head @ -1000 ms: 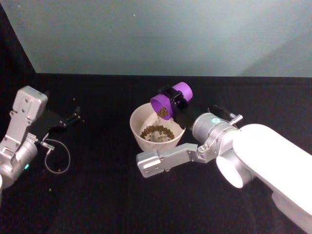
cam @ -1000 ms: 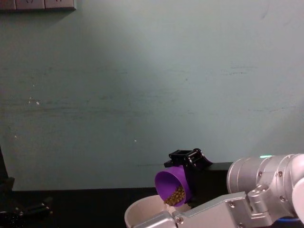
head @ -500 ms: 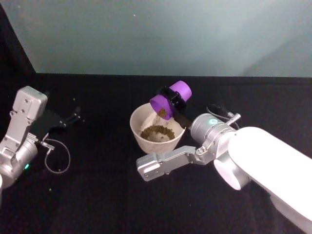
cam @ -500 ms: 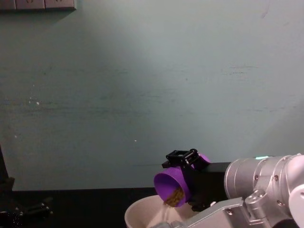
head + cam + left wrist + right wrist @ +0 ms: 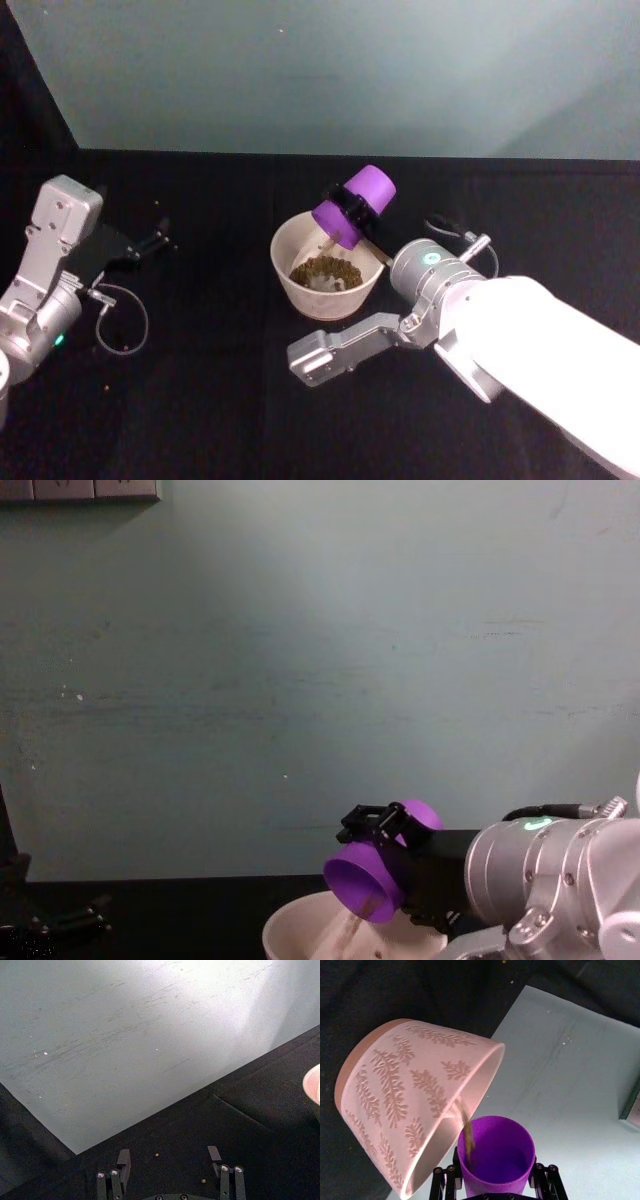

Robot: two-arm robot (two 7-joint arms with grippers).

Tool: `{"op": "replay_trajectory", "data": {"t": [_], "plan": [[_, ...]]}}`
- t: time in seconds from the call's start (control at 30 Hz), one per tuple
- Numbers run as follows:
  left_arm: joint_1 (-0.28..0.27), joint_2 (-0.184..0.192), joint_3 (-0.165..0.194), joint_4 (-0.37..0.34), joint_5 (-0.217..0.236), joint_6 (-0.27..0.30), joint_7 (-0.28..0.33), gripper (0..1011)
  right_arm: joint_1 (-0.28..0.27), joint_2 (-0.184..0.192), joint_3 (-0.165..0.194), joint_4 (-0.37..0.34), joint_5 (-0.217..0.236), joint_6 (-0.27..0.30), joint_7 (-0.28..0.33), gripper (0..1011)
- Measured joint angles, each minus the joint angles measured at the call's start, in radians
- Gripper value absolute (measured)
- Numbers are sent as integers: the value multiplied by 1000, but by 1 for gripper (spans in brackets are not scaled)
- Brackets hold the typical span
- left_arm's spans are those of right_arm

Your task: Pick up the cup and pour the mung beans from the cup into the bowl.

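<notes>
My right gripper [image 5: 347, 211] is shut on the purple cup [image 5: 366, 189], holding it tipped steeply with its mouth down over the far right side of the bowl [image 5: 290, 282]. In the right wrist view a thin stream of mung beans [image 5: 467, 1131] runs from the cup [image 5: 495, 1152] over the bowl's rim [image 5: 487, 1072]. A heap of beans [image 5: 324, 270] lies inside the bowl. The chest view has the cup [image 5: 365, 884] just above the bowl's rim [image 5: 300, 927]. My left gripper [image 5: 150, 243] rests open far to the left, fingers [image 5: 123, 1160] apart with nothing between them.
The table is black, with a pale green wall close behind it. A grey link of my right arm [image 5: 340, 355] lies in front of the bowl. A thin cable loop [image 5: 122, 324] lies by the left arm. A few loose beans [image 5: 156, 1154] dot the cloth near the left gripper.
The right gripper has tipped the cup further, from mouth sideways to mouth down. The beans seen inside the cup before have poured out into the bowl. The left arm has stayed put.
</notes>
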Motion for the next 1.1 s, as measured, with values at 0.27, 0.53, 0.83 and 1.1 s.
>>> {"op": "replay_trajectory", "data": {"t": [0.27,0.53,0.83,1.1], "plan": [[0,0,0,0,0,0,0,1000,14,7,-35,-3,-70,3,10,718],[0,0,0,0,0,0,0,1000,22,11,-54,-4,-108,1,16,718],[0,0,0,0,0,0,0,1000,28,12,-67,-3,-133,0,18,718],[0,0,0,0,0,0,0,1000,45,17,-105,0,-208,0,40,718]]}}
